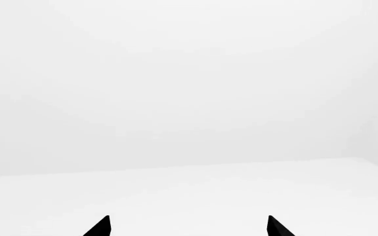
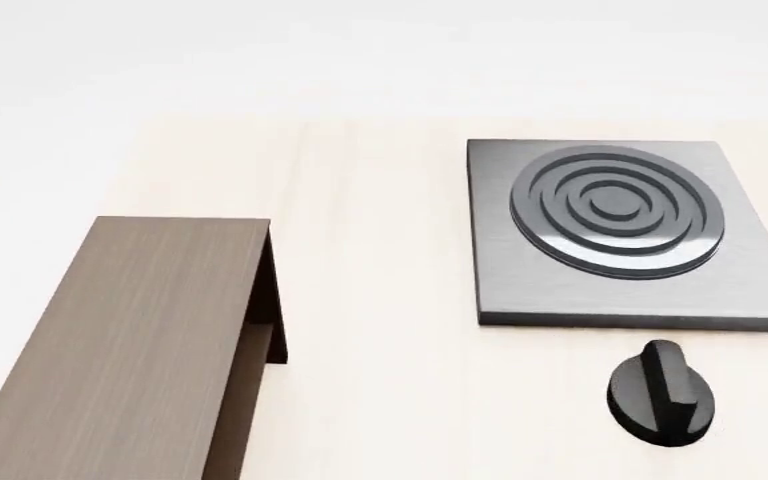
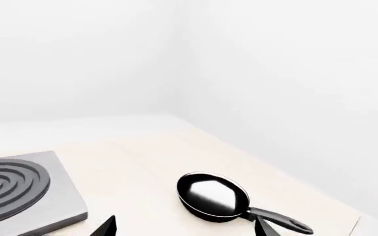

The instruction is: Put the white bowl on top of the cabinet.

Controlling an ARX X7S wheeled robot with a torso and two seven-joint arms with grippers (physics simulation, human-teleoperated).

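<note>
Worryingly, the white bowl appears in no view, so both grippers, left gripper (image 1: 189, 227) and right gripper (image 3: 185, 227), each spread and empty, risk reaching for the black frying pan (image 3: 213, 194) instead, leaving the cabinet (image 2: 117, 340) bare.

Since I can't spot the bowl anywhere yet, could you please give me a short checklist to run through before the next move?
1. White bowl located: not ok, it shows in no view.
2. Cabinet top free for placing: ok, nothing on the visible part.
3. Left gripper empty: ok, jaws apart, nothing between them.
4. Right gripper empty: ok, jaws apart, nothing between them.
5. Black frying pan not mistaken for the bowl: ok, it lies beside the stove plate.
6. Arms clear of the cabinet: cannot tell, neither shows in the head view.
</note>
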